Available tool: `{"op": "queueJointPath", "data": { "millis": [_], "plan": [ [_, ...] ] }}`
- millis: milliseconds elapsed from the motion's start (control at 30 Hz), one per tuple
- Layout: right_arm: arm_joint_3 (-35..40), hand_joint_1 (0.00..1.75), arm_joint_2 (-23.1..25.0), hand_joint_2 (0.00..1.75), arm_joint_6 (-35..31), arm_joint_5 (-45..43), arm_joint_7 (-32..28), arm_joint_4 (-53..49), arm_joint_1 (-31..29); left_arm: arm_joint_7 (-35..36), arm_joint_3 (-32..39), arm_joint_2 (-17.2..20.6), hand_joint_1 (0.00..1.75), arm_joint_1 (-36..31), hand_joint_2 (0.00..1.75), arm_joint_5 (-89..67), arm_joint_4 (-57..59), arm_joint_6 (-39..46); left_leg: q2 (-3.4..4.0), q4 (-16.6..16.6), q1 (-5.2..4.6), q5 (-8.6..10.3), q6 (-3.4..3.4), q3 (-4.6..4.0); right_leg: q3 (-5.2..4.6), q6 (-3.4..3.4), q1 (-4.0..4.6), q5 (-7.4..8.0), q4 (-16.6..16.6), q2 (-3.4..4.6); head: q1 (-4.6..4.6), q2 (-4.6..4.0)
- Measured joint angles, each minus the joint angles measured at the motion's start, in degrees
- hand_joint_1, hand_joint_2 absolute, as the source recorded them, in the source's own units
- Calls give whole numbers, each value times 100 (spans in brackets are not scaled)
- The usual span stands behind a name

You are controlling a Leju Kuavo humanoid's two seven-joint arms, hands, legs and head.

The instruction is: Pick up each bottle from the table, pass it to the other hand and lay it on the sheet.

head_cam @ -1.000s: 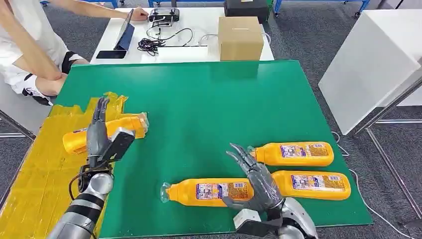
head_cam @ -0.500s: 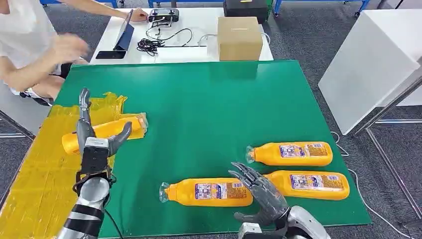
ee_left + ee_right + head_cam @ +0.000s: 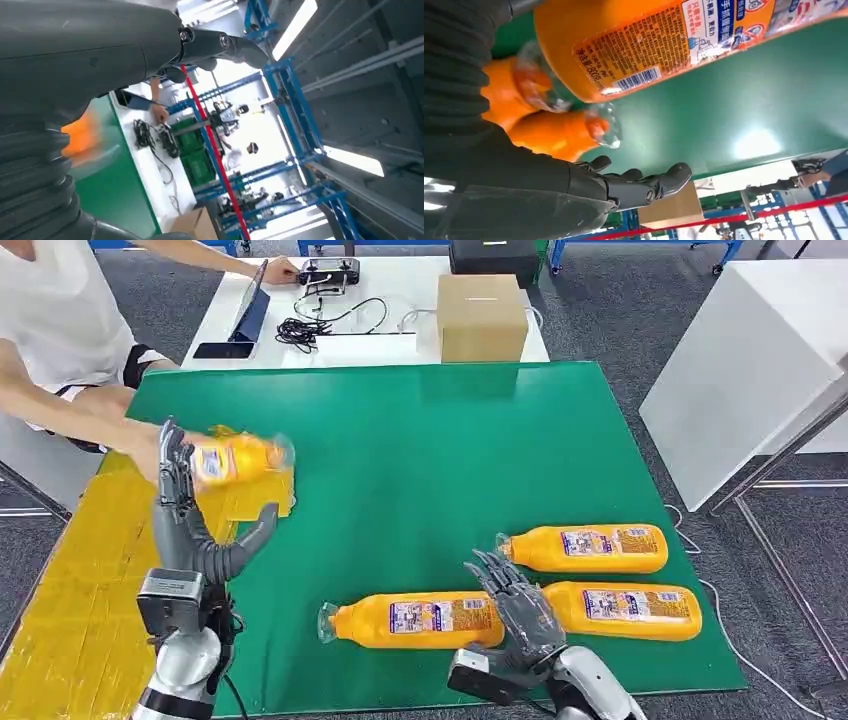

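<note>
Three orange bottles lie on the green mat [image 3: 420,440]: one near the front [image 3: 410,620], one behind it to the right [image 3: 590,548] and one at the front right [image 3: 625,610]. My right hand [image 3: 515,615] hovers with fingers spread over the base end of the front bottle [image 3: 664,40], holding nothing. A fourth orange bottle [image 3: 235,458], blurred, hangs just above the yellow sheet [image 3: 60,590] in a person's hand. My left hand [image 3: 185,525] stands upright and empty just in front of that bottle, fingers [image 3: 220,45] apart.
The person's arm [image 3: 90,425] reaches in from the left over the sheet. Behind the mat a white table carries a cardboard box [image 3: 483,315], cables, a tablet and a controller. A white block [image 3: 745,365] stands to the right.
The person has reached in and lifted the bottle off the yellow sheet. My left hand has drawn back toward me and turned upright. My right hand has shifted slightly by the front bottle.
</note>
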Motion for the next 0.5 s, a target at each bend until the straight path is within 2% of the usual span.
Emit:
{"op": "queueJointPath", "data": {
  "millis": [233,500],
  "plan": [
    [238,0,330,175,52,72,142,459,-446,44,-231,-70,0,2,175,2,-7,-4,-2,0,0,0,0,-1,0,0,0,0,1,0,0,0],
    [490,0,418,175,309,-55,171,897,-793,41,-321,-105,0,-2,175,131,0,-17,-4,1,-3,0,0,-3,-2,0,-1,0,1,-1,0,0]
  ]
}}
